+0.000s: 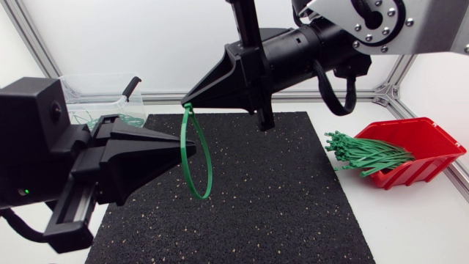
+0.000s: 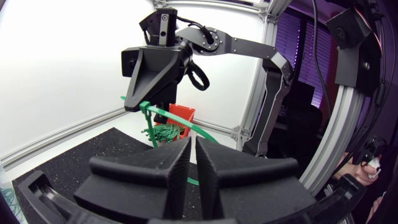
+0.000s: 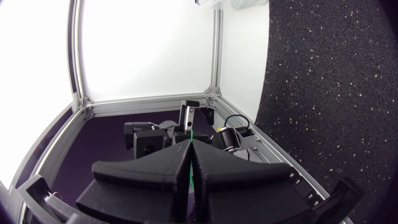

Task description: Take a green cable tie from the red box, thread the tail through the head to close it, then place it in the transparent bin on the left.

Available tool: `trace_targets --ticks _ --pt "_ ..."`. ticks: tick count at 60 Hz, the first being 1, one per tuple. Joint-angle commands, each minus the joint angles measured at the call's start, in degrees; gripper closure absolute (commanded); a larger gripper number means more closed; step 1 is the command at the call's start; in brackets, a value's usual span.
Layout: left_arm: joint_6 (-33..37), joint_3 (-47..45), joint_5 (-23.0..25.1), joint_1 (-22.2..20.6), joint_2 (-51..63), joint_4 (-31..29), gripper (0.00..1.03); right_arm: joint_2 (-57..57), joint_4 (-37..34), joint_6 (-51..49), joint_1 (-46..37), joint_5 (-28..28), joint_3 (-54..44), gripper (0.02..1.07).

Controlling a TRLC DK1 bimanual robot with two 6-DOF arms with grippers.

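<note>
Looped green cable tie (image 1: 207,172) above black mat (image 1: 286,205), strap pinched in left hand (image 1: 193,150), head pinched in right hand (image 1: 187,101), red box (image 1: 429,139) of ties (image 1: 366,154), transparent bin (image 1: 95,94) far left

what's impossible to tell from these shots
- Head view: whether the tail has gone through the head of the cable tie. The right tool tip covers that joint.
- Head view: the transparent bin contents. The left arm blocks most.
- Left wrist view: the red box, partly behind the cable tie.
- Right wrist view: the tie shows only as a green sliver.
</note>
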Motion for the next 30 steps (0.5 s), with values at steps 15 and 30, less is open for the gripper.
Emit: trace_targets --ticks 15,30 --pt "1.85 -1.61 -1.56 1.79 -0.01 -0.13 0.8 -3.57 0.16 0.53 0.96 -0.12 -2.99 1.01" --pt "1.85 -1.17 -1.2 4.52 0.17 -2.42 0.53 -4.45 -0.1 1.58 0.96 -1.09 -2.9 1.01"
